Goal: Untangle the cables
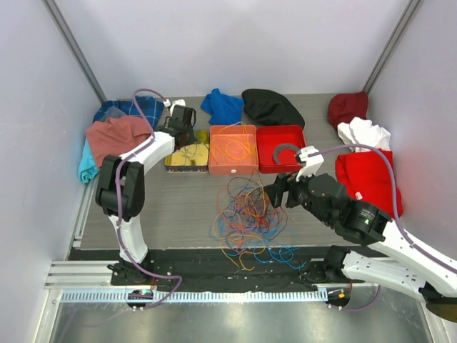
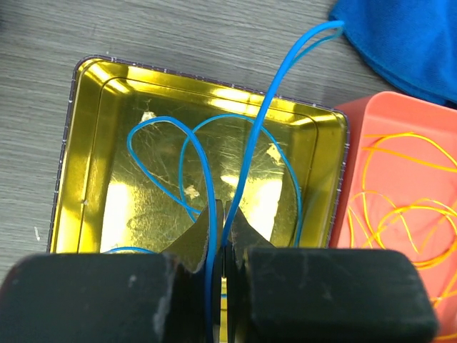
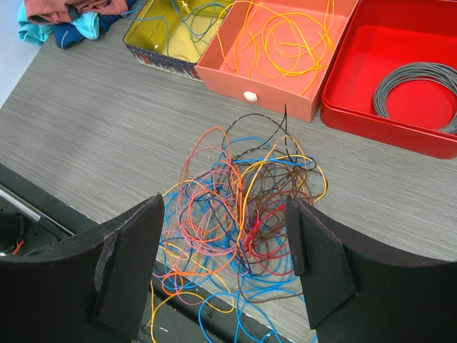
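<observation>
The cables (image 1: 246, 218) lie as a loose tangle of orange, blue, red, yellow and dark strands at the table's front centre, some hanging over the near edge. In the right wrist view the tangle (image 3: 243, 214) lies just below and between the fingers. My right gripper (image 1: 278, 193) is open and empty, hovering at the tangle's right side; its jaws (image 3: 225, 207) are spread wide. My left gripper (image 1: 182, 128) is over the gold tin (image 1: 187, 156). It (image 2: 223, 218) is shut on a blue cable (image 2: 268, 107) that loops down into the tin (image 2: 96, 143).
An orange tray (image 1: 233, 166) holding orange and yellow cables and a red tray (image 1: 268, 143) holding a grey coiled ring (image 1: 285, 151) stand beside the tin. Clothes lie around the back and sides: pink (image 1: 114, 136), blue (image 1: 223, 106), black (image 1: 271, 107), dark red (image 1: 348, 107), white (image 1: 364, 132), red (image 1: 368, 179).
</observation>
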You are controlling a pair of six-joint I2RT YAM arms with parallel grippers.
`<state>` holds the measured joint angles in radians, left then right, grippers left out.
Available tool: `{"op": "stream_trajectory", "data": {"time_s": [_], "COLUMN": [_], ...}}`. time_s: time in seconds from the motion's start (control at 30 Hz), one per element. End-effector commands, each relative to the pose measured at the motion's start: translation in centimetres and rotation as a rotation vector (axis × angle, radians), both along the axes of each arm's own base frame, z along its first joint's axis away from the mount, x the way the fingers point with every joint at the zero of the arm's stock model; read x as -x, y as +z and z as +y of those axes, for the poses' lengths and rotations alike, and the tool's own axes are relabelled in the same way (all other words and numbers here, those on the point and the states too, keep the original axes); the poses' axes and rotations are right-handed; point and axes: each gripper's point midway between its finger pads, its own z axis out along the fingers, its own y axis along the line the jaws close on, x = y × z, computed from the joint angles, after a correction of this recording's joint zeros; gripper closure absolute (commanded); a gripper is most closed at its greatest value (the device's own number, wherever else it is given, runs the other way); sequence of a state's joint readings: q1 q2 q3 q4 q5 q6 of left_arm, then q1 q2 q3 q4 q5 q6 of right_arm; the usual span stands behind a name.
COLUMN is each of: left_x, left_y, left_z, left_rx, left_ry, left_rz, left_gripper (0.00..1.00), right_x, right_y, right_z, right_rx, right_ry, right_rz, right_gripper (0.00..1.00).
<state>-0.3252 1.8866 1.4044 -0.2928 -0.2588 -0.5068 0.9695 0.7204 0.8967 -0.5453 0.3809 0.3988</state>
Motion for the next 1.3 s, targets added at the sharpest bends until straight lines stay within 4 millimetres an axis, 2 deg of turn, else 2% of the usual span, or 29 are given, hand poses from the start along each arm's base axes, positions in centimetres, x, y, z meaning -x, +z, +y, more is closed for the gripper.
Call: {"op": "stream_trajectory", "data": {"time_s": [0.0,0.1,0.13,0.2,0.3,0.4,0.43,0.53,0.63,0.8,0.9,0.93,1.0,1.03,1.07,1.27], "left_x": [-1.6,-1.3,-1.1,-0.8,0.0,0.8,1.0,2.0,2.6,2.9,2.1,1.6,0.9,0.7,0.2,0.2], "left_y": [2.0,2.6,3.5,3.8,4.3,3.9,3.9,4.2,5.3,6.3,6.0,4.7,5.4,4.4,5.2,5.5], "left_z": [0.7,1.0,1.0,1.1,1.3,1.7,1.7,2.2,2.6,2.1,1.7,1.9,1.5,1.6,1.5,1.4], "left_rx": [-0.032,-0.039,-0.033,-0.03,-0.025,-0.037,-0.043,-0.083,-0.156,-0.224,-0.282,-0.327,-0.381,-0.443,-0.464,-0.495], "left_ry": [0.034,0.047,0.046,0.046,0.041,0.044,0.042,0.047,0.055,0.017,-0.009,-0.016,-0.022,-0.019,-0.015,0.013], "left_rz": [-0.066,-0.074,-0.091,-0.097,-0.108,-0.093,-0.091,-0.097,-0.121,-0.133,-0.101,-0.066,-0.047,-0.02,-0.024,-0.044], "left_gripper": [1.0,0.86,0.75,0.64,0.57,0.5,0.44,0.36,0.33,0.33,0.33,0.33,0.32,0.31,0.3,0.2], "right_x": [-0.3,-0.3,-0.4,-0.4,-0.4,-0.4,-0.4,-0.3,-0.2,-0.2,-0.2,-0.2,-0.2,-0.1,-0.2,-0.2], "right_y": [1.0,0.9,0.7,0.6,0.5,0.4,0.5,0.4,0.3,0.0,0.1,0.1,0.1,0.2,0.2,0.0], "right_z": [0.4,0.4,0.4,0.4,0.5,0.7,0.7,0.8,0.8,1.1,1.3,1.3,1.3,1.3,1.2,0.9], "right_rx": [-0.026,-0.019,-0.015,-0.015,-0.018,-0.022,-0.026,-0.029,-0.03,-0.032,-0.041,-0.043,-0.045,-0.046,-0.047,-0.031], "right_ry": [-0.002,-0.002,-0.002,-0.002,-0.001,0.004,0.004,0.006,0.009,0.016,0.019,0.018,0.019,0.021,0.017,0.008], "right_rz": [-0.028,-0.028,-0.027,-0.025,-0.02,-0.016,-0.018,-0.014,-0.011,-0.005,-0.004,-0.004,-0.002,-0.003,-0.006,-0.005], "right_gripper": [0.24,0.23,0.23,0.24,0.24,0.23,0.23,0.24,0.24,0.24,0.24,0.24,0.24,0.24,0.24,0.24]}}
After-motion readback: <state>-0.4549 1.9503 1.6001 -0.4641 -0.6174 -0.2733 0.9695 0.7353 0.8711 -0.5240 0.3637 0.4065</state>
